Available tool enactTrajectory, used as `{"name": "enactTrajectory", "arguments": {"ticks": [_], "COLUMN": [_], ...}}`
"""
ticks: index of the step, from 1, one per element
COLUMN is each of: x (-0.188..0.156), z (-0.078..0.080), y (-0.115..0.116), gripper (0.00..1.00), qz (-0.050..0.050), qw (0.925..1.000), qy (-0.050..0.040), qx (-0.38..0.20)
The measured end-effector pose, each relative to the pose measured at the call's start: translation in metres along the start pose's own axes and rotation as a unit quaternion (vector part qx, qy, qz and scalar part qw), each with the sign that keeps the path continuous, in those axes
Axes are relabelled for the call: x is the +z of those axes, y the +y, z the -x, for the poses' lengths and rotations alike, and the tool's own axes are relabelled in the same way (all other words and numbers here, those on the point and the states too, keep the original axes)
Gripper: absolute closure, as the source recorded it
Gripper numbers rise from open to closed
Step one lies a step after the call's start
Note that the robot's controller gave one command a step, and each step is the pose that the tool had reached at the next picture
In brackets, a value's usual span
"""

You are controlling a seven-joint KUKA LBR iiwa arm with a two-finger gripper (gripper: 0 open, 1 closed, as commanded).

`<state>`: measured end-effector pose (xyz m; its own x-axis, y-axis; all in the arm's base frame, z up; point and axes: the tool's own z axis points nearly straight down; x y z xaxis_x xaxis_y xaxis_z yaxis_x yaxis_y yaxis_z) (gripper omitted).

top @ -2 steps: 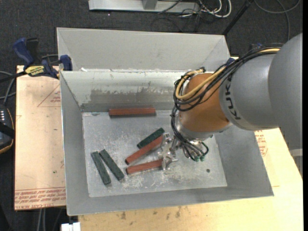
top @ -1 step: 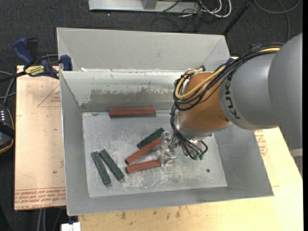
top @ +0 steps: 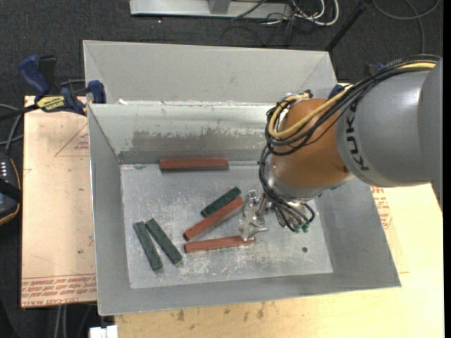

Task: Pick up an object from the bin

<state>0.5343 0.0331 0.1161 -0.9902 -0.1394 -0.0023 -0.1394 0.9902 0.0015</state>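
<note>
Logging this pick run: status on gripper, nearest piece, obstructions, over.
Gripper at right end of frontmost red-brown bar. Slanted red-brown bar close beside it. Nearest dark green bar just beyond.

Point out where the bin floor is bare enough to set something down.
Bare bin floor lies at the left, between the brown stick by the back wall and the two dark green sticks; also the near right corner. Crowded mid-bin: a green stick and two brown sticks fan out beside the pincer.
</note>
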Motion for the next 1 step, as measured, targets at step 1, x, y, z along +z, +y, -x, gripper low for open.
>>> {"name": "enactTrajectory", "arguments": {"ticks": [1], "x": [0.0305], "z": [-0.0074], "y": [0.0313], "gripper": [0.0], "qz": [-0.001], "qw": [0.9999], "qy": [-0.0006], "qx": [-0.013]}}
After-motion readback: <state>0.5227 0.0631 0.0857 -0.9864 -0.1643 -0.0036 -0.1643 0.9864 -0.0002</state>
